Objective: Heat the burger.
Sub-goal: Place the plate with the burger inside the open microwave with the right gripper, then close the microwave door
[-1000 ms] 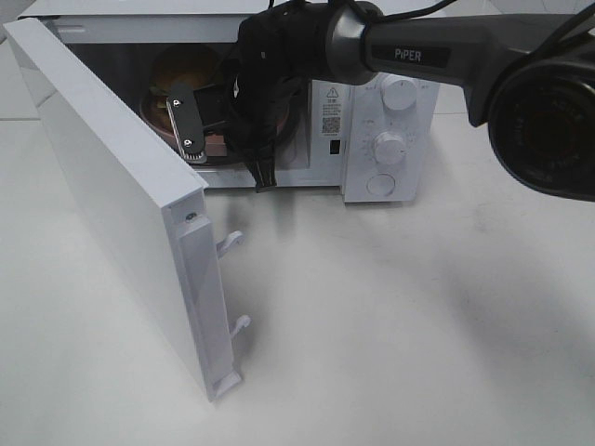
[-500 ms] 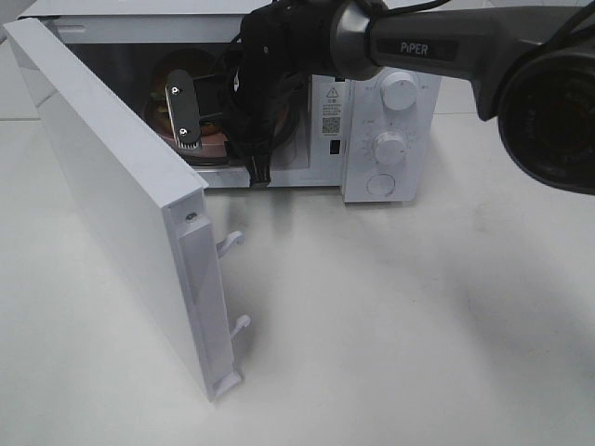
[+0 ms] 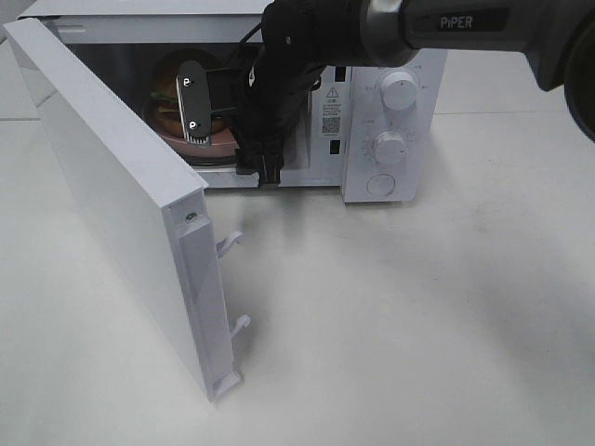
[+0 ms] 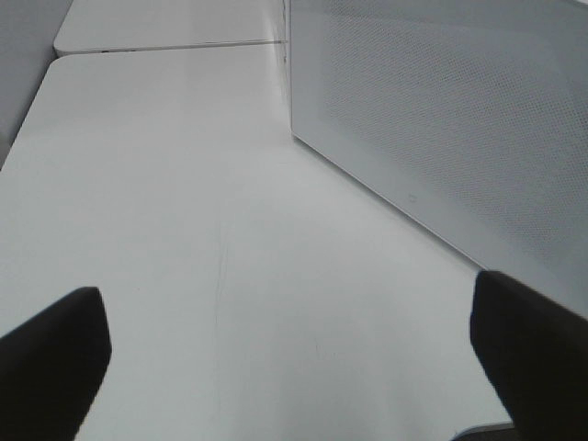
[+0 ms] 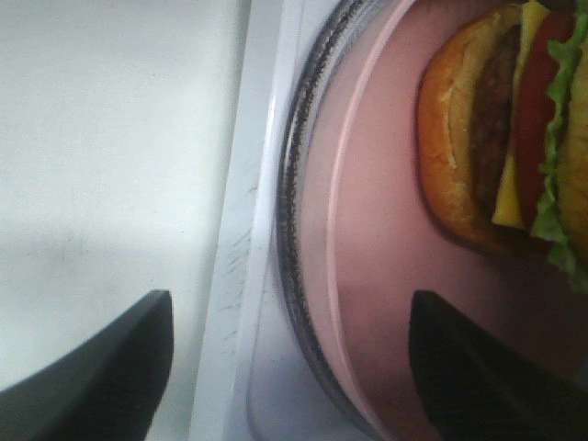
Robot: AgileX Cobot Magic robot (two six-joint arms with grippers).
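While the round, glossy-bunned burger point(image 5: 501, 138) sits just beyond our right claw point(image 5: 289, 317) inside the white microwave point(image 3: 390, 111), we hold its jaws wide, empty.

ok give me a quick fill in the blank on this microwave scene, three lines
1. The burger sits on a ___ plate inside the microwave.
2. The microwave's door stands ___.
3. The right gripper, with its jaws apart at the opening, holds ___.

Missing words: pink; open; nothing.
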